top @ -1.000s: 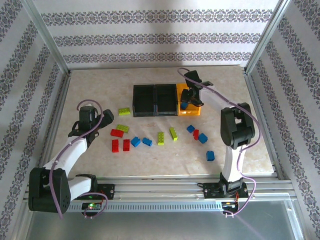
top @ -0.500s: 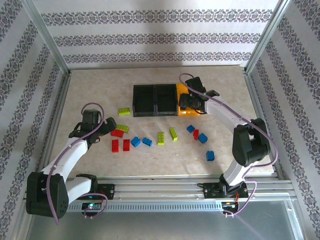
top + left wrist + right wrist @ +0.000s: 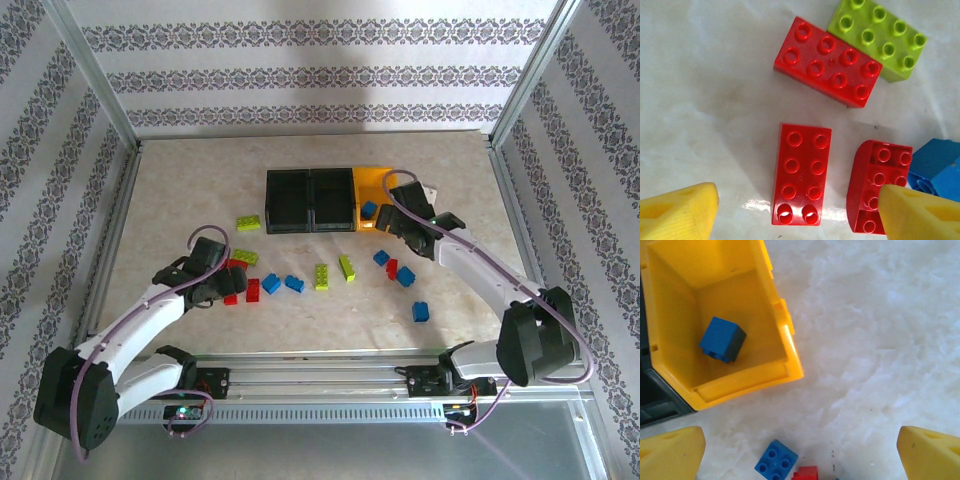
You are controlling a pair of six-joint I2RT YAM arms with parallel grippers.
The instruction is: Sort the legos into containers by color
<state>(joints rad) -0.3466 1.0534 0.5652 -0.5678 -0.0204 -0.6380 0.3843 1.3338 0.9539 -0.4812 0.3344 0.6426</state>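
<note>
Yellow-padded left gripper (image 3: 797, 212) hung low over table (image 3: 700, 100), arm stretched forward-right from base. Jaws apart, straddling red brick (image 3: 801, 180), no contact. Brick lay flat, studs up, long axis crosswise to jaws' closing line. Second red brick (image 3: 827, 62) lay beyond, slanted, lime brick (image 3: 877, 37) just beside it. Right gripper (image 3: 800, 455) hovered near yellow bin (image 3: 785, 340), arm reaching forward-left, jaws wide, empty. Blue brick (image 3: 722, 339) sat inside bin.
</note>
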